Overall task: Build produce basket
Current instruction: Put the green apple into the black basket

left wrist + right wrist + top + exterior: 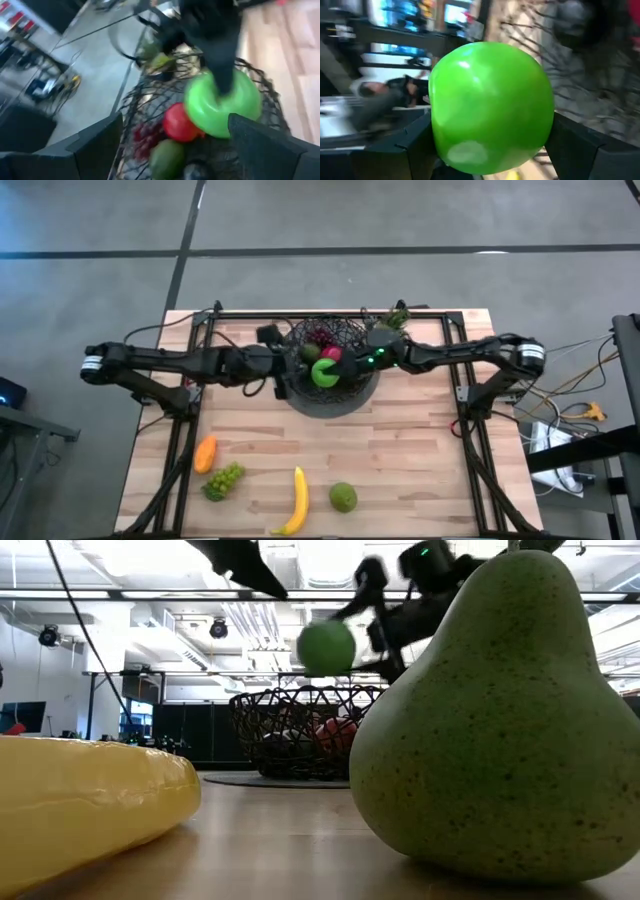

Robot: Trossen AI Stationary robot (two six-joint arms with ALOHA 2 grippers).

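Pinching the green apple [325,372], right tool [345,367] hung over the basket [345,338]; next: lower, spread fingers; left tool [281,367] alongside, spread.

Both arms crowd over the basket [330,345] at the back middle of the bench [400,450]. The right pincer [335,372], clamped on a green apple [325,373], fills the space above its rim, and the left pincer [285,360] closes off its left side. Inside, a red apple [179,123], grapes [145,137] and an avocado [166,157] cover the bottom. The bench's near half has bare lanes between the orange piece [205,453], green grapes [224,479], banana [295,502] and pear [343,497].
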